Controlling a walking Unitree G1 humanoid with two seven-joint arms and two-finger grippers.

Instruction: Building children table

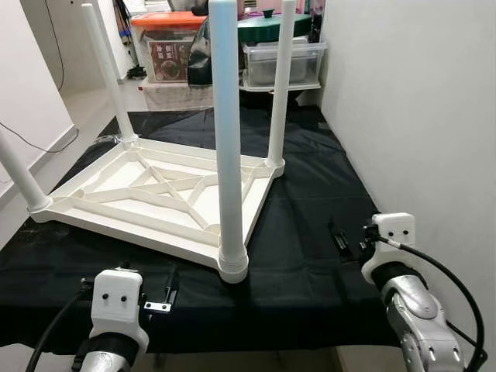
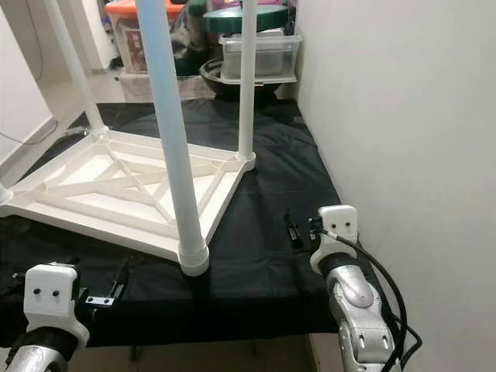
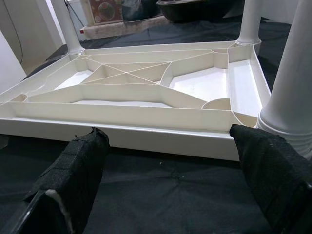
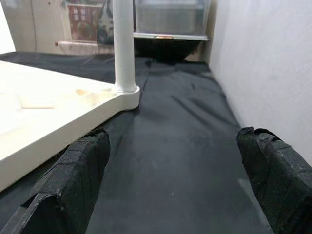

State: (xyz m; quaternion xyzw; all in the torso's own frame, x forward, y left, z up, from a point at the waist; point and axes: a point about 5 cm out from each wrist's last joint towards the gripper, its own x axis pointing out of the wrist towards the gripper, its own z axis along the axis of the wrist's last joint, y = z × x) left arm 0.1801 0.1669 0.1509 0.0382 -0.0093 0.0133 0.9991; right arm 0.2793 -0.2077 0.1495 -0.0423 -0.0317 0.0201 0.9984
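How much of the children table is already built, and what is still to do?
Done: the white tabletop lies upside down on the black cloth with all four legs standing in its corners, the nearest leg included. In hand: nothing; the left gripper and right gripper are both open, just short of the table. Left: probably to turn the table onto its legs.

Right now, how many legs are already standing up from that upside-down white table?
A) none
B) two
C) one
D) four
D: the white table top lies upside down on the black cloth, with a leg upright at every corner: near right, far right, far left and near left.
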